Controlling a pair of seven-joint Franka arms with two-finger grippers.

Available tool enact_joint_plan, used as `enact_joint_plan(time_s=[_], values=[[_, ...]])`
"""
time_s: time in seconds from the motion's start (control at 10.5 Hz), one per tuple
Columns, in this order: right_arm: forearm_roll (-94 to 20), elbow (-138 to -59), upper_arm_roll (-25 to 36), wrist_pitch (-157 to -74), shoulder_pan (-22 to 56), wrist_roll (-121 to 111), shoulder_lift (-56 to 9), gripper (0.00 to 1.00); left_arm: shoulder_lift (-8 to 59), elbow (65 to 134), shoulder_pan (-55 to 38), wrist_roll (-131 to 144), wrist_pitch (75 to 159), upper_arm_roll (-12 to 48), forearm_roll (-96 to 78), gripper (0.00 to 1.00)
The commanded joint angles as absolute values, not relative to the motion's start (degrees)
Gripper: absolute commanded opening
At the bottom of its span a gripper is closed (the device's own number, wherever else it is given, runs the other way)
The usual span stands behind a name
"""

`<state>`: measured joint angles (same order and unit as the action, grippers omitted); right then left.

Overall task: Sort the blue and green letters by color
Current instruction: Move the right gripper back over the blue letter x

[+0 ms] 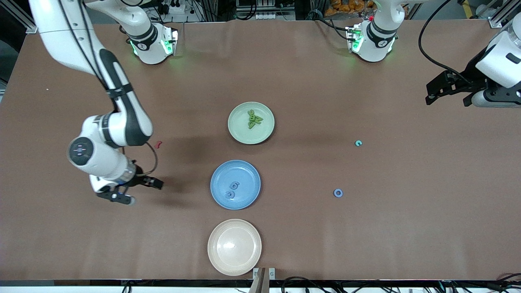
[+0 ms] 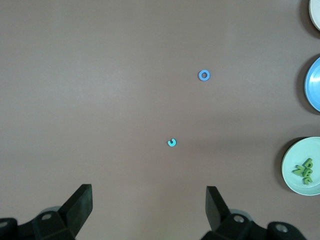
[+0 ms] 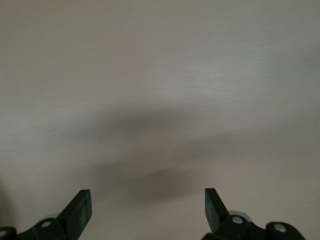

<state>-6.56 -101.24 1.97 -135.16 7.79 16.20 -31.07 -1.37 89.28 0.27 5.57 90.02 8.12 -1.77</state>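
No printed text, label, brand or number can be read anywhere. The only signs are the foam letters themselves. A blue letter (image 1: 338, 193) lying alone on the table reads as an O, and a teal one (image 1: 358, 143) farther from the front camera reads as a C. The letters heaped on the green plate (image 1: 240, 131) and the blue plate (image 1: 222, 199) cannot be made out.

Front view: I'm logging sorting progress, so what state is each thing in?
green plate: holds green letters
blue plate: holds two blue letters
cream plate: empty
blue ring letter: loose on table
teal letter: loose on table
red letter: loose on table
left gripper: open, empty
right gripper: open, empty
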Motion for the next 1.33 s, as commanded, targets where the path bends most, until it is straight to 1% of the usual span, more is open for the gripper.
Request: enact_joint_plan(time_s=[0.0, 0.19, 0.38, 0.57, 0.86, 0.95, 1.14, 1.24], values=[[-3.4, -108.4, 1.2, -134.9, -0.1, 13.8, -25.4, 1.00, -1.5, 89.0, 0.3, 5.3, 89.6, 8.4, -1.4, 1.00], [-1.3, -110.4, 2.2, -134.9, -3.2, 13.4, -25.5, 1.00, -1.5, 89.1, 0.4, 5.3, 89.6, 8.5, -1.5, 1.00], [4.7, -111.4, 2.3, -135.7, -5.4, 11.5, -26.1, 1.00, -1.4, 89.0, 0.3, 5.3, 89.6, 8.5, -1.4, 1.00], [4.7, -112.7, 2.3, -137.2, -6.5, 2.9, -26.5, 1.00, -1.2, 89.0, 0.3, 5.3, 89.6, 8.5, -1.4, 1.00], [4.6, -117.7, 2.3, -145.5, -8.5, -5.8, -26.7, 1.00, -1.1, 89.0, 0.4, 5.3, 89.6, 8.5, -1.4, 1.00], [4.5, -118.7, 2.2, -147.1, -9.0, -6.7, -26.8, 1.00, -1.1, 89.0, 0.3, 5.3, 89.6, 8.5, -1.4, 1.00], [4.4, -119.7, 2.2, -147.8, -9.0, -6.7, -27.2, 1.00, -1.1, 89.1, 0.4, 5.3, 89.6, 8.5, -1.4, 1.00], [4.3, -121.4, 2.2, -150.5, -9.1, -6.7, -27.4, 1.00, -1.1, 89.0, 0.4, 5.3, 89.6, 8.5, -1.4, 1.00]])
